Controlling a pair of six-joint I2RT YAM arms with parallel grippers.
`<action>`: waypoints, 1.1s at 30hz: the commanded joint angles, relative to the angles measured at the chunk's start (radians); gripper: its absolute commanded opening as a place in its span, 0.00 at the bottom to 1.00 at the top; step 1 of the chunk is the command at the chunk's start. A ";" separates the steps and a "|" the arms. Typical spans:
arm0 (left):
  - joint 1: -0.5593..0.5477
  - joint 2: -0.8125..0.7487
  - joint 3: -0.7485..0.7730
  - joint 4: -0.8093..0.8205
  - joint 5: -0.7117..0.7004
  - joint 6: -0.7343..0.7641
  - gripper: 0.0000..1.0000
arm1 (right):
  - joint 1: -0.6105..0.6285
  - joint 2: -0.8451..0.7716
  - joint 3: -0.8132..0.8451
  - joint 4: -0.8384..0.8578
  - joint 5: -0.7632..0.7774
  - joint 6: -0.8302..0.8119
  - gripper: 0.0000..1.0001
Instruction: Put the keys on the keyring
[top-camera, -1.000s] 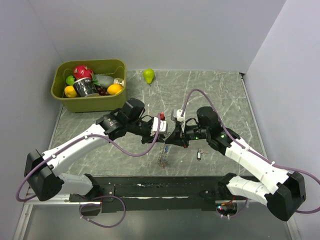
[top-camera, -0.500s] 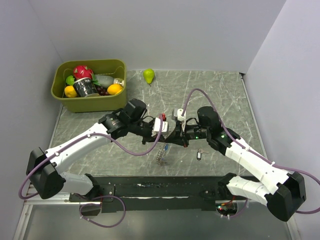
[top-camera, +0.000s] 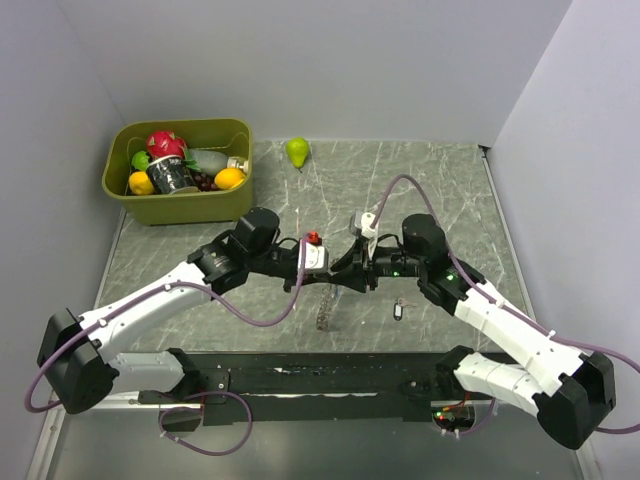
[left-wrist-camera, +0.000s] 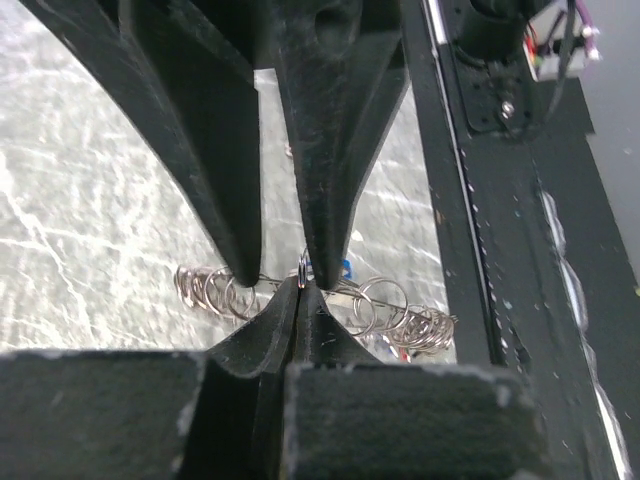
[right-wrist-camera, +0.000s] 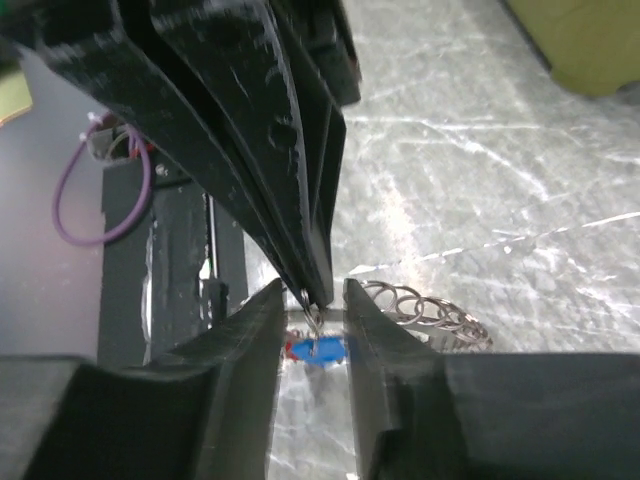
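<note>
**Both grippers meet above the keyring, left clenched, right parted**

Far left from overhead I count one olive bin (top-camera: 118, 188) of assorted fruit, and one green pear (top-camera: 297, 150) loose on the marble table (top-camera: 440, 190) beside it. Of these, the wrist cameras pick up only a corner of the bin, in the right view.

My two arms meet at mid-table. The left gripper (left-wrist-camera: 301, 288) is clenched: its own camera shows the fingers pressed flat together, with a small wire loop (left-wrist-camera: 303, 266) right at the tips. That loop is pinched.

Below the tips hangs the one keyring (top-camera: 322, 310), held up off the table. From above it is a thin grey smudge. The wrist cameras resolve it as a row of overlapping metal loops.

The right gripper (right-wrist-camera: 314, 300) stands parted and grips nothing, and the left fingertips reach down into the gap between its fingers. Only this camera gives me colour under the tips: one blue tag (right-wrist-camera: 322, 349) and one red tag (right-wrist-camera: 293, 349), side by side (the left wrist view catches just a sliver of blue).

Further right, only the overhead view shows one loose key (top-camera: 397, 311) with a dark tag, lying apart from the keyring.
</note>
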 joint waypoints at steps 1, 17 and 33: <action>-0.004 -0.053 -0.058 0.239 0.010 -0.068 0.01 | -0.003 -0.049 0.000 0.091 0.059 0.035 0.45; 0.000 -0.139 -0.301 0.791 -0.016 -0.267 0.01 | -0.039 -0.150 -0.040 0.094 0.098 0.040 0.64; 0.026 -0.176 -0.368 0.929 0.031 -0.315 0.01 | -0.053 -0.141 -0.051 0.074 0.015 0.015 0.45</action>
